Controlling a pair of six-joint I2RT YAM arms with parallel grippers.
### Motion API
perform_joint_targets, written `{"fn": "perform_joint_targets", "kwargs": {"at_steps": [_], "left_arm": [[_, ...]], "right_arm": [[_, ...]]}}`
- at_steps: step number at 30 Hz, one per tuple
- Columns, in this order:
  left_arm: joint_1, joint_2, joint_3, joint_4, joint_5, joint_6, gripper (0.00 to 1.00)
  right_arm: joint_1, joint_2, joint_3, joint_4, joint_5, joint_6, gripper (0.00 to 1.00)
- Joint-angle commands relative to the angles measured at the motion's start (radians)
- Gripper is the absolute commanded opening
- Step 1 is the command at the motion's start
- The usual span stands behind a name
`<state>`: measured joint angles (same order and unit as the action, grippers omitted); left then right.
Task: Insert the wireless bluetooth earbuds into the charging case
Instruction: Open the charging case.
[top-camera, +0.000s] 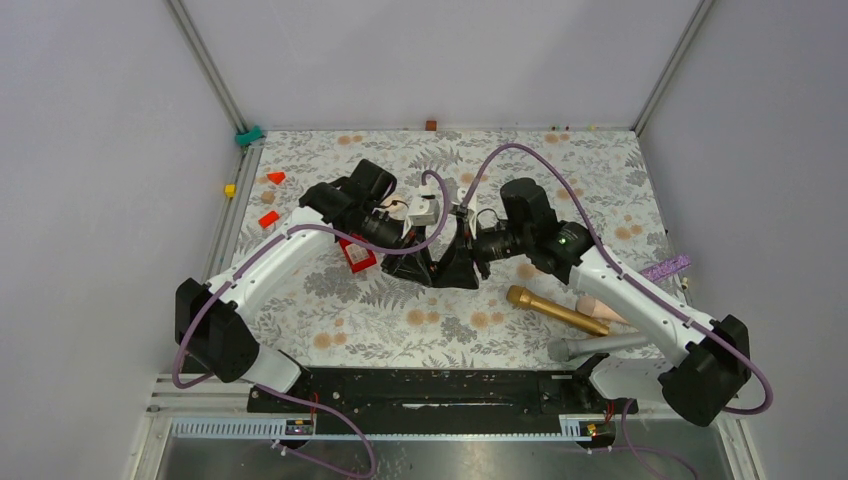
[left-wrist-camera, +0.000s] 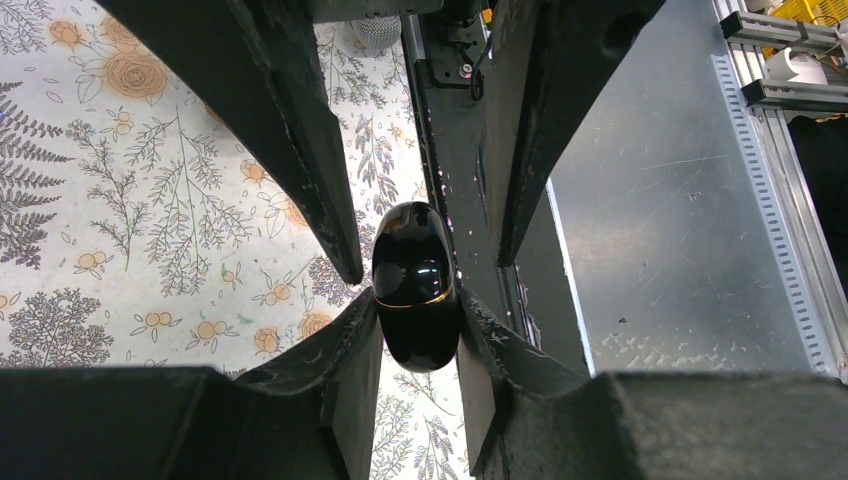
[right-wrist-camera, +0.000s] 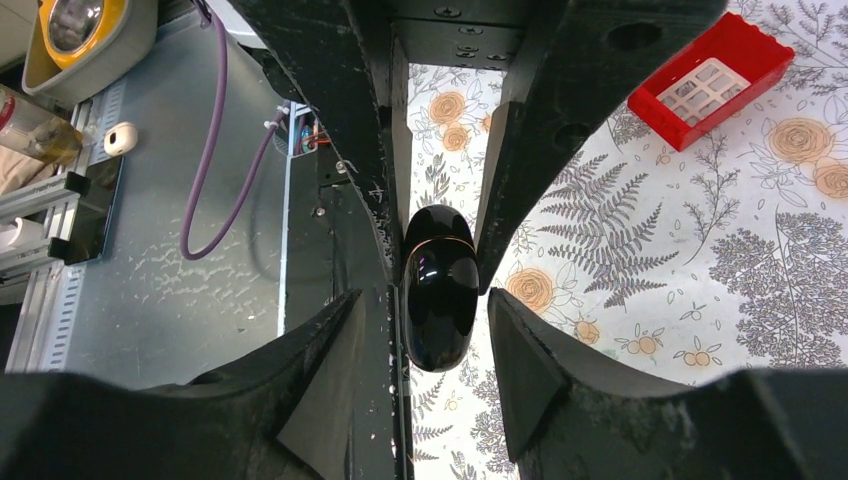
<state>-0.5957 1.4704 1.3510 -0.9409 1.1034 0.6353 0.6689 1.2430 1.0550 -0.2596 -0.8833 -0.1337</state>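
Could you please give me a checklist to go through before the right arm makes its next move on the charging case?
1. Hold on the case: ok, left pincer is clamped on the black charging case, fingers against both sides.
2. Second grip ready: ok, right pincer straddles it, open, with a gap on each side.
3. Lid open for the earbuds: not ok, the gold seam is shut.
4. Earbuds found: cannot tell, none made out in any view.

Overhead, the jaws hide the black case (left-wrist-camera: 415, 285) and part of the red box (top-camera: 358, 256).
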Motion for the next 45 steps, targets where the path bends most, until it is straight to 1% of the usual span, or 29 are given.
{"fn": "perform_joint_targets", "kwargs": {"at_steps": [1,5,6,8,11,16,17,18,21,22,23,24,30,35,38,40,42,45], "left_arm": [[-0.003,-0.011,0.003,0.035,0.046,0.006,0.14],[-0.004,-0.013,0.0,0.035,0.044,0.008,0.15],[-0.004,-0.014,0.0,0.036,0.044,0.008,0.17],[-0.003,-0.013,0.0,0.034,0.041,0.008,0.2],[-0.003,-0.01,0.0,0.035,0.037,0.008,0.23],[-0.004,-0.008,0.001,0.035,0.037,0.007,0.25],[-0.004,-0.008,0.002,0.034,0.038,0.007,0.27],[-0.004,-0.006,0.003,0.035,0.039,0.007,0.34],[-0.004,-0.006,-0.003,0.05,0.038,-0.007,0.57],[-0.004,-0.009,-0.012,0.073,0.034,-0.028,0.64],[-0.004,-0.012,-0.022,0.094,0.029,-0.042,0.69],[-0.004,-0.014,-0.03,0.108,0.026,-0.055,0.71],[-0.004,0.002,-0.029,0.145,0.021,-0.107,0.7],[-0.004,0.005,-0.032,0.162,0.04,-0.126,0.64],[-0.003,0.002,-0.031,0.161,0.05,-0.126,0.58],[-0.005,0.0,-0.03,0.162,0.053,-0.126,0.52],[-0.005,-0.002,-0.032,0.162,0.056,-0.126,0.44],[-0.005,-0.003,-0.032,0.161,0.055,-0.123,0.36]], "right_arm": [[0.017,0.014,0.023,-0.007,-0.008,-0.027,0.53],[0.017,0.013,0.031,-0.007,-0.001,-0.022,0.4],[0.016,0.011,0.032,-0.007,-0.001,-0.021,0.37],[0.016,0.005,0.034,-0.011,0.001,-0.021,0.34],[0.014,-0.011,0.039,-0.026,0.015,-0.035,0.31],[0.008,-0.045,0.04,-0.033,0.044,-0.051,0.25],[0.009,-0.047,0.04,-0.032,0.041,-0.049,0.24],[0.009,-0.048,0.039,-0.029,0.038,-0.045,0.23],[0.008,-0.051,0.037,-0.017,0.033,-0.03,0.23],[0.009,-0.052,0.037,-0.012,0.034,-0.025,0.23],[0.009,-0.055,0.036,-0.007,0.038,-0.021,0.22],[0.009,-0.058,0.033,0.0,0.047,-0.014,0.22],[0.008,-0.08,-0.001,0.07,0.124,0.019,0.19],[0.008,-0.072,-0.009,0.086,0.132,0.032,0.2],[0.009,-0.061,-0.015,0.101,0.138,0.043,0.2],[0.008,-0.054,-0.015,0.103,0.136,0.046,0.21],[0.008,-0.049,-0.015,0.104,0.136,0.046,0.21],[0.009,-0.051,-0.016,0.102,0.141,0.041,0.21]]}}
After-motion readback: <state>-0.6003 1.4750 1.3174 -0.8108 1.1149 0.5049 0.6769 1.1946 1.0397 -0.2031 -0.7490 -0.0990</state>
